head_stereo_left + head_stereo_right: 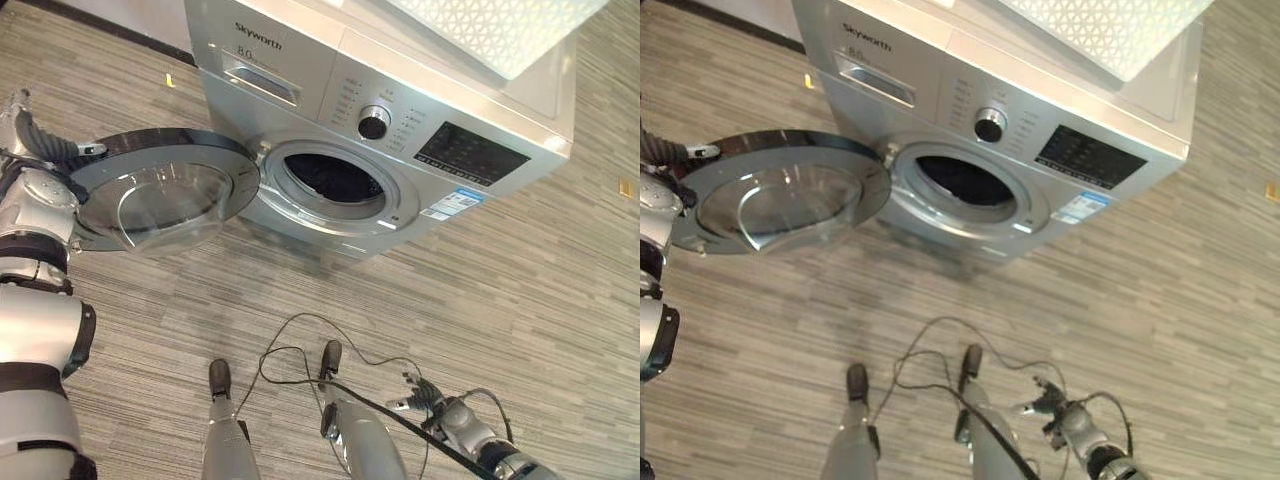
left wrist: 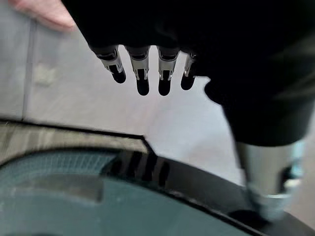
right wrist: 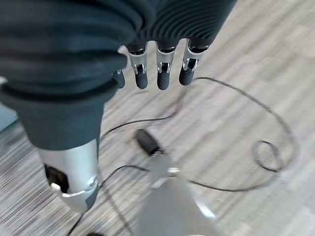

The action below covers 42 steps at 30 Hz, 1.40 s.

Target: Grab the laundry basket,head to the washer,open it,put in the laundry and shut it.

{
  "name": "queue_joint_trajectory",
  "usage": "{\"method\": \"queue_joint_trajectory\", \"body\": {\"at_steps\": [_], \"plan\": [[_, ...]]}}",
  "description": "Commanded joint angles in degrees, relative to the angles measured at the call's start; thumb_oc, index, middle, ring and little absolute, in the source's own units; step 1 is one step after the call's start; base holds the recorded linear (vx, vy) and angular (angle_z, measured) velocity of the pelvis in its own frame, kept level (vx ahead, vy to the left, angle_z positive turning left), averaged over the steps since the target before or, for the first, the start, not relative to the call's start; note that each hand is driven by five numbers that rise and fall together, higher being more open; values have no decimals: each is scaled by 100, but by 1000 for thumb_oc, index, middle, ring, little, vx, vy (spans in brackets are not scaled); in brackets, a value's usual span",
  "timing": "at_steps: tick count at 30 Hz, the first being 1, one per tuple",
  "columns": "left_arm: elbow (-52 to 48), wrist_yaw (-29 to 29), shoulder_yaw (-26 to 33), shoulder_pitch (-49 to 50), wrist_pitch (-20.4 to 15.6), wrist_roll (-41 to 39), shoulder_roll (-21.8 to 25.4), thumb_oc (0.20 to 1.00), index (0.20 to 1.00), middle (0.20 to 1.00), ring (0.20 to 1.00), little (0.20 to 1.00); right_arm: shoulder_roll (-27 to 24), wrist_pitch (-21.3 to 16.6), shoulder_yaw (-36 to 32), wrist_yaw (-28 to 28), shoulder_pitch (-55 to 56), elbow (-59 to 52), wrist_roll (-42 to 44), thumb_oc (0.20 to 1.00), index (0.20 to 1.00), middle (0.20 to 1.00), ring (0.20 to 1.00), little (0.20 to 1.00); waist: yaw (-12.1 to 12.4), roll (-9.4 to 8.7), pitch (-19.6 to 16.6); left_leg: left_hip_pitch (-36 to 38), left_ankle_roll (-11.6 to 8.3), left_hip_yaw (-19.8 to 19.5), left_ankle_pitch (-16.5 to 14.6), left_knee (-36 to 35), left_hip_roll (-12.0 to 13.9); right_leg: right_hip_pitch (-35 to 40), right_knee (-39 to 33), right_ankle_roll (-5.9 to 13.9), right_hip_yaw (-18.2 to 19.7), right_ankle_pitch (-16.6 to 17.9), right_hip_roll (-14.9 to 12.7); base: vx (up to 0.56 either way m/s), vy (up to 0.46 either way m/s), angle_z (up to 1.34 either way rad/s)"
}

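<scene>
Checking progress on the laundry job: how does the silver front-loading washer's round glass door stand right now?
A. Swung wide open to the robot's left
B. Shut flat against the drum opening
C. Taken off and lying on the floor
A: the round glass door hangs swung out on its hinge, leaving the dark drum opening of the silver washer uncovered, with the left hand by the door's rim.

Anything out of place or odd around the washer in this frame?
Mostly in order: the washer door is swung fully open, with the left hand at its far edge. The one oddity is the white laundry basket sitting on top of the washer, while the drum looks dark inside.
</scene>
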Motion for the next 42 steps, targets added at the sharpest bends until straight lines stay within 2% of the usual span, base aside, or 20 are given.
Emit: {"method": "queue_joint_trajectory", "body": {"at_steps": [1, 2, 6, 7, 8, 9, 10, 11, 12, 13, 14, 15, 17, 18, 19, 20, 25, 34, 37, 42], "plan": [[368, -117, -441, -421, -165, -136, 207, 1000, 1000, 1000, 1000, 1000, -244, -139, 215, 58, 131, -196, 150, 1000, 1000, 1000, 1000, 1000, 16, -50, 102, -399, 117, -281, 333, -487, -22, 125, 2, 755, 109, -451, -413, -46, -105, 2], [455, -270, -548, -238, -58, 151, 17, 1000, 1000, 1000, 1000, 1000, -148, -178, 240, -13, 175, 130, 111, 1000, 1000, 1000, 1000, 1000, -15, -68, 134, -549, 91, -318, 383, -487, -1, -29, 2, 750, 112, -434, -385, -101, -65, 9], [699, -603, -470, 9, 8, -21, -156, 1000, 1000, 1000, 1000, 1000, -207, -32, 253, -50, 201, 481, -215, 1000, 1000, 1000, 1000, 1000, -88, -65, 105, -637, 59, -350, 423, -487, 45, -113, 2, 746, 117, -441, -340, 3, -46, 8], [749, -669, -461, 204, 42, 52, -289, 1000, 1000, 1000, 1000, 1000, -203, 3, 251, -46, 207, 543, -267, 1000, 1000, 1000, 1000, 1000, -96, -39, 86, -615, 64, -337, 413, -487, 47, -96, 2, 741, 127, -456, -335, 0, 0, 0], [710, -726, -454, 528, 72, 203, -686, 1000, 1000, 1000, 1000, 1000, -94, 46, 224, -63, 153, 769, -248, 1000, 1000, 1000, 1000, 1000, -93, 11, 41, -528, 86, -303, 387, -487, 52, -32, 2, 722, 163, -477, -338, 0, 0, 0], [708, -725, -452, 531, 73, 204, -687, 1000, 1000, 1000, 1000, 1000, -95, 45, 224, -63, 154, 770, -248, 1000, 1000, 1000, 1000, 1000, -91, 12, 42, -525, 86, -301, 386, -487, 53, -30, 2, 722, 165, -477, -337, 36, 14, -6], [431, -677, -244, 1080, 44, 218, -1278, 1000, 1000, 1000, 1000, 1000, 60, 81, 129, -139, 185, 912, -218, 1000, 1000, 1000, 1000, 1000, -48, 118, -23, -362, 110, -247, 337, -487, 44, 81, 2, 704, 205, -507, -357, 25, 13, -12], [426, -676, -239, 1087, 46, 219, -1280, 1000, 1000, 1000, 1000, 1000, 56, 80, 131, -139, 188, 911, -218, 1000, 1000, 1000, 1000, 1000, -46, 121, -22, -357, 110, -245, 336, -487, 45, 85, 2, 704, 207, -507, -356, 59, 11, -14], [75, -581, -51, 1680, -45, 80, -1840, 1000, 1000, 1000, 1000, 1000, 105, 109, 20, -217, 218, 982, -236, 1000, 1000, 1000, 1000, 1000, 17, 251, -73, -162, 127, -182, 290, -487, 21, 241, 2, 684, 221, -550, -384, 33, -2, -18], [71, -579, -48, 1686, -43, 82, -1843, 1000, 1000, 1000, 1000, 1000, 101, 109, 22, -217, 222, 981, -236, 1000, 1000, 1000, 1000, 1000, 19, 254, -71, -154, 126, -180, 288, -487, 22, 247, 2, 683, 222, -551, -382, 98, 15, -14], [-402, -521, 68, 2376, -173, -153, -2423, 1000, 1000, 1000, 1000, 1000, 153, 143, -96, -278, 187, 1000, -260, 1000, 1000, 1000, 1000, 1000, 91, 407, -134, 104, 148, -104, 220, -487, 4, 474, 2, 653, 240, -618, -415, 64, 16, -5], [-405, -520, 69, 2380, -172, -152, -2425, 1000, 1000, 1000, 1000, 1000, 151, 144, -95, -278, 190, 999, -260, 1000, 1000, 1000, 1000, 1000, 94, 408, -130, 112, 147, -102, 219, -487, 6, 481, 2, 653, 242, -619, -414, 98, 24, 2], [-797, -531, 107, 3095, -277, -344, -3013, 1000, 1000, 1000, 1000, 1000, 180, 171, -236, -310, 148, 992, -251, 1000, 1000, 1000, 1000, 1000, 165, 540, -200, 381, 169, -5, 139, -487, -1, 698, 2, 632, 273, -685, -419, 106, 7, 1], [-1200, -599, 65, 3704, -383, -545, -3509, 1000, 1000, 1000, 1000, 1000, 181, 189, -383, -329, 105, 985, -258, 1000, 1000, 1000, 1000, 1000, 217, 671, -275, 667, 190, 87, 71, -487, -15, 915, 2, 604, 316, -760, -396, 118, 2, -2], [-1202, -599, 65, 3706, -383, -545, -3510, 1000, 1000, 1000, 1000, 1000, 180, 189, -383, -329, 107, 984, -259, 1000, 1000, 1000, 1000, 1000, 221, 671, -271, 674, 189, 90, 69, -487, -13, 920, 2, 603, 318, -761, -394, 172, 1, -16], [-1588, -709, -94, 4177, -452, -614, -3775, 1000, 1000, 1000, 1000, 1000, 146, 230, -418, -302, 119, 965, -375, 1000, 1000, 1000, 1000, 1000, 238, 780, -356, 918, 209, 154, 16, -487, -8, 1107, 2, 579, 362, -832, -373, 81, -5, -29], [-2052, -1004, -221, 4858, -571, -1225, -4113, 1000, 1000, 1000, 1000, 1000, 116, 261, -409, -228, 154, 933, -501, 1000, 1000, 1000, 1000, 1000, 245, 977, -557, 1454, 221, 277, -93, -487, 65, 1478, 2, 509, 500, -991, -272, 137, -63, -26], [-3136, -1379, 340, 5927, -683, -2475, -3983, 1000, 1000, 1000, 1000, 1000, -40, 191, -859, -210, 462, 822, -197, 1000, 1000, 1000, 1000, 1000, 212, 1206, -878, 2031, 137, 543, -132, -487, 298, 1777, 2, 405, 909, -1170, 40, 66, -90, -27], [-3033, -1455, 273, 5955, -661, -2253, -4042, 1000, 1000, 1000, 1000, 1000, -30, 189, -838, -147, 583, 955, -280, 1000, 1000, 1000, 1000, 1000, 152, 1254, -1027, 2280, 94, 792, -123, -487, 440, 1869, 2, 395, 1102, -1252, 183, 56, -78, -39], [-2957, -1375, 47, 5682, -738, -2085, -4174, 1000, 1000, 1000, 1000, 1000, 50, 194, -665, -131, 774, 1138, -496, 1000, 1000, 1000, 1000, 1000, 118, 1297, -1137, 2394, 57, 827, -81, -487, 511, 2027, 2, 351, 1062, -1353, 253, 44, -72, -26]]}}
